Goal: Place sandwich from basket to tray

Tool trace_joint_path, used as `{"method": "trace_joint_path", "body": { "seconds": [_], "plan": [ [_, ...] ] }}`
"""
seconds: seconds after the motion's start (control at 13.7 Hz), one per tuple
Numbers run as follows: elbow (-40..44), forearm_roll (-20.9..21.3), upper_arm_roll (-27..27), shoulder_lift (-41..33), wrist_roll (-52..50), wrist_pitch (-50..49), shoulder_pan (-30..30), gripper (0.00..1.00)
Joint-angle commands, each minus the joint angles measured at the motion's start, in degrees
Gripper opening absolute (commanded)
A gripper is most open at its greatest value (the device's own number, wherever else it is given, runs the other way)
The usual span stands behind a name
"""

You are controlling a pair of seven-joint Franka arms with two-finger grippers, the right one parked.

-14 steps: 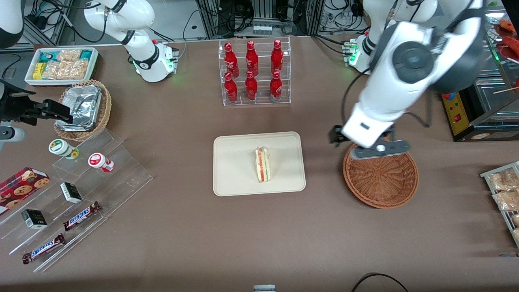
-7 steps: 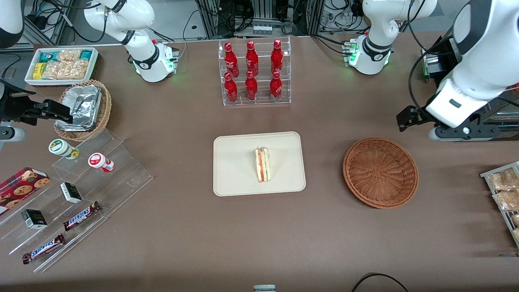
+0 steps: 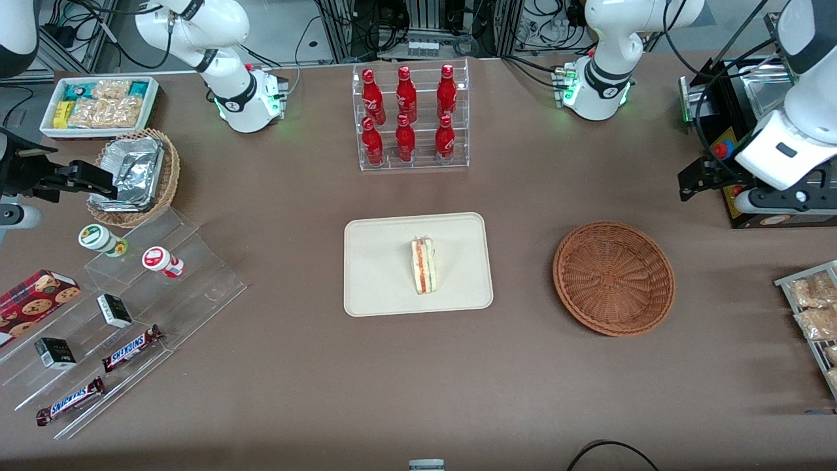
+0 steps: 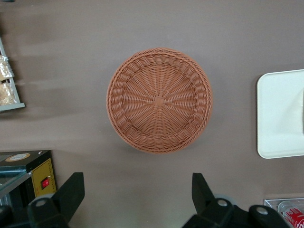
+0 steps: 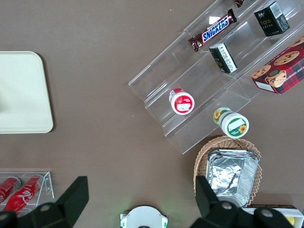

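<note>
The sandwich (image 3: 424,266) stands on edge on the cream tray (image 3: 379,288), near its middle, with its red and green filling facing up. The reddish-brown wicker basket (image 3: 613,278) is empty, beside the tray toward the working arm's end. My left gripper (image 3: 781,199) hangs high above the table at the working arm's end, off the basket and farther from the front camera than it. In the left wrist view the gripper (image 4: 137,179) is open and empty, its fingers spread wide, with the empty basket (image 4: 159,99) and the tray's edge (image 4: 280,114) in sight.
A black box with a yellow panel (image 3: 745,190) sits under the gripper. A rack of snack bags (image 3: 811,307) lies at the working arm's end. A bottle rack (image 3: 410,118) stands farther back. Acrylic steps (image 3: 131,307), a tan basket (image 3: 134,176) and a white tub (image 3: 98,104) are at the parked arm's end.
My gripper has moved from over the basket's rim away toward the working arm's end of the table, slowing in the last half second. The sandwich has stayed on the tray.
</note>
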Motion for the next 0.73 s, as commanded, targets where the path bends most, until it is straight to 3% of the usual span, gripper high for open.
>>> {"method": "trace_joint_path", "body": {
  "seconds": [0.0,0.15,0.66],
  "plan": [
    [-0.2,-0.2,0.8,-1.5,1.7,-0.8,0.2,1.00],
    [2.2,-0.6,2.8,-0.2,5.6,-1.2,-1.0,1.00],
    [5.2,-0.3,2.8,2.2,2.3,-1.3,-1.2,1.00]
  ]
}}
